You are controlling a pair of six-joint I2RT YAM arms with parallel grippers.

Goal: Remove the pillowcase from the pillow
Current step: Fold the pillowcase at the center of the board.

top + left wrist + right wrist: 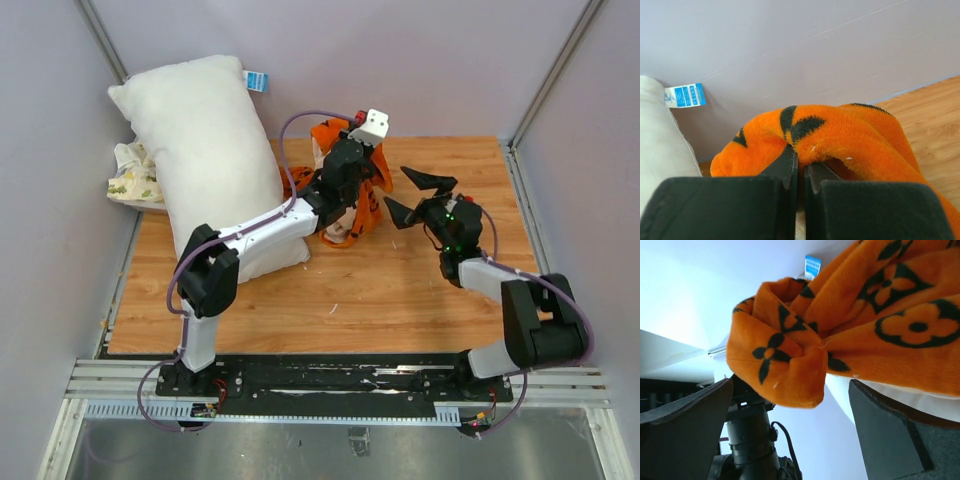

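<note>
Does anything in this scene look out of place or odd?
Yes. The pillow lies askew, overhanging the back-left corner of the table against the wall, with a white printed cloth wedged beside it at the table's left edge. The pillowcase hangs crumpled from the shut left gripper.

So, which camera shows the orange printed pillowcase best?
Right wrist view: the bright-orange fabric pillowcase is close, its black flower motifs sharp. Left wrist view shows one fold in the left gripper; top view, a small bunch partly behind that arm.
</note>
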